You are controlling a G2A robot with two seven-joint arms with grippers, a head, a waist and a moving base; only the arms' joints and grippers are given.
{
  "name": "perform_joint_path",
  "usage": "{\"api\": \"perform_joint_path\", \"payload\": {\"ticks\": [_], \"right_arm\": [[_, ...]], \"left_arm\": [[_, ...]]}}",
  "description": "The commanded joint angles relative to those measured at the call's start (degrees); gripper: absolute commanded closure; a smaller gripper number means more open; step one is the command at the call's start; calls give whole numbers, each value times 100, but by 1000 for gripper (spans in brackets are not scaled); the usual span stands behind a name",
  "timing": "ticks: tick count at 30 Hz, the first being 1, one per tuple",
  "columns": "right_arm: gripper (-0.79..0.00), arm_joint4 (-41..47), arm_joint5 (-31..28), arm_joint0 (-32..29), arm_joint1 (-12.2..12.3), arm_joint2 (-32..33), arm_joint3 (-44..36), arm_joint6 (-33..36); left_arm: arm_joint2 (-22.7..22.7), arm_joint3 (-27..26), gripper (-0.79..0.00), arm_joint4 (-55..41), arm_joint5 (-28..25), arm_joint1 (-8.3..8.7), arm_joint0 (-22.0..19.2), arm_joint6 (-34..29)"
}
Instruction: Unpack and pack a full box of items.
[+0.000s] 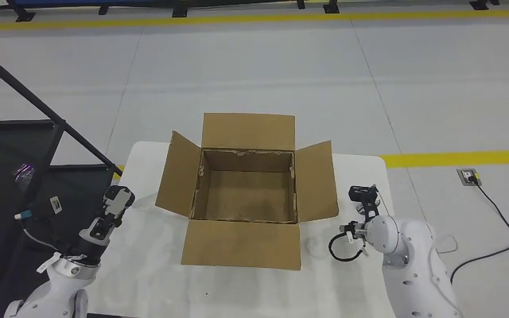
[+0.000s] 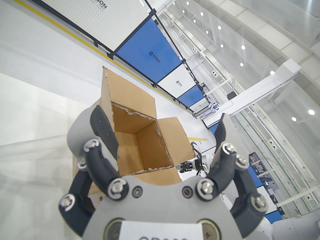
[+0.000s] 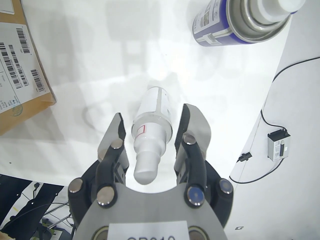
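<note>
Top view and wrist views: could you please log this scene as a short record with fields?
Box: cardboard box, all four flaps open, inside looks empty
Left gripper: open, empty, pointed toward the box
Right gripper: open, straddling a white spray bottle, gaps on both sides
Also on table: blue aerosol can, upright, white cap

Bench (image 1: 147, 171): white top, standing on a pale grey floor (image 1: 318, 71).
Yellow floor line (image 1: 238, 17) runs across the far side. A second yellow strip (image 1: 445, 159) lies off the bench's right edge.
Floor socket (image 1: 468, 176) sits just on the near side of that strip, with a black cable (image 1: 497, 208) leading from it.
Black netted frame (image 1: 40, 183) is just left of the bench.
Left wrist view: blue and white wall panels (image 2: 150, 51) and ceiling lights (image 2: 219, 27).
Right wrist view: small grey box (image 3: 278, 144) on the floor beside the bench, cabled.
</note>
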Motion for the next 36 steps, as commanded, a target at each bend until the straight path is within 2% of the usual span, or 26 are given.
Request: {"api": "perform_joint_path", "payload": {"ticks": [1,5,10,14,18,22,26,31,36], "right_arm": [[-785,4,18,-21,8,8,-127,21],[-785,-172,71,-97,34,45,-687,54],[-785,-147,108,-304,55,150,-2292,-101],[-785,858,-41,-218,29,177,-2904,-803],[-785,1783,-466,257,19,-22,-2208,-950],[-785,1802,-481,982,12,-401,-1080,-698],[-785,1929,-485,1425,12,-526,-184,-633],[-785,2181,-644,1624,5,-792,387,-563],[-785,2226,-649,1736,8,-968,635,-647]], "left_arm": [[0,0,-785,0,0,0,0,0],[0,0,-785,0,0,0,0,0],[0,0,-785,0,0,0,0,0],[0,0,-785,0,0,0,0,0],[0,0,-785,0,0,0,0,0],[-22,-73,-785,174,94,3,105,191],[-38,-115,-785,141,220,4,220,390],[-44,-163,-785,139,271,17,282,452],[-44,-163,-785,139,271,17,282,452]]}}
